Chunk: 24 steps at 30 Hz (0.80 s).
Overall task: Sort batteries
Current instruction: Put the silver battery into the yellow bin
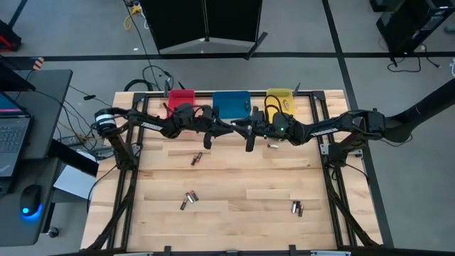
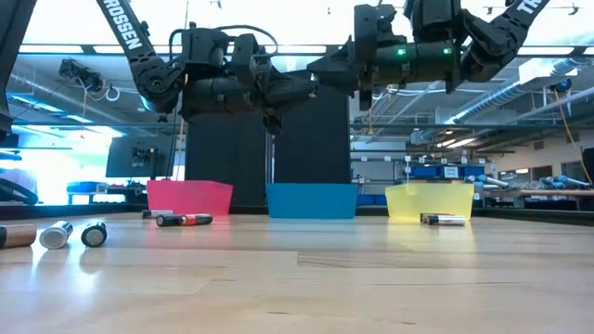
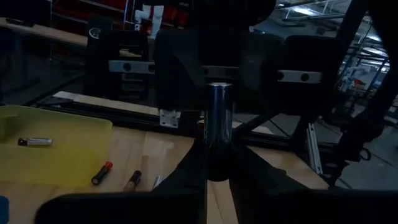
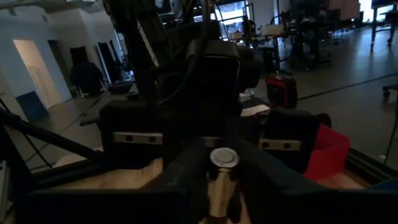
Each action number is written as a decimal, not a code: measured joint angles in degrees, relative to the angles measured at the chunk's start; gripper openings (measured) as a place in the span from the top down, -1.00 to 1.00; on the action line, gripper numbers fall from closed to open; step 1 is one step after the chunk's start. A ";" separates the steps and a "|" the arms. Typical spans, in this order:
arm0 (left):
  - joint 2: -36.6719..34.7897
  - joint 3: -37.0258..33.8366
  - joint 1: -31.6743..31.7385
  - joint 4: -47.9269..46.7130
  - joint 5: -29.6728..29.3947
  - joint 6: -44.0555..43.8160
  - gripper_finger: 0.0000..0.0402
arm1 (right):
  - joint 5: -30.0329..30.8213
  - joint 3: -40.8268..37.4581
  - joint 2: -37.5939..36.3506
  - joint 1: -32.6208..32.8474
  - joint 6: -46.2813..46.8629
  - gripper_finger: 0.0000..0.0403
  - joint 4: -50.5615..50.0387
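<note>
Both arms are raised above the far part of the wooden table (image 1: 234,178), and they meet in front of the blue bin (image 1: 232,105). The left gripper (image 3: 214,180) is closed on a silvery battery (image 3: 219,121); the cell stands upright between its two dark fingers. The right gripper (image 4: 221,186) is directly opposite, and in its own wrist view the round end of what looks like the same silvery cell shows between its fingers. They are close around it, but I cannot tell if they really press on it.

The red bin (image 1: 180,100), the blue bin and the yellow bin (image 1: 279,100) stand in one row along the far edge of the table. In the left wrist view one battery (image 3: 35,142) lies inside the yellow bin, and two more batteries (image 3: 102,173) lie on the wood just beside this bin.

The other batteries are spread on the table. One pair (image 1: 196,158) lies in the middle, below the left gripper. Another group (image 1: 189,200) is nearer the front on the left side, and a last pair (image 1: 296,208) is at the front right, well apart from the bins.
</note>
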 joint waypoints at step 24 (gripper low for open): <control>0.07 -0.59 3.62 1.73 -2.72 7.30 0.20 | -0.88 3.24 -4.76 -7.89 -4.93 0.69 -11.99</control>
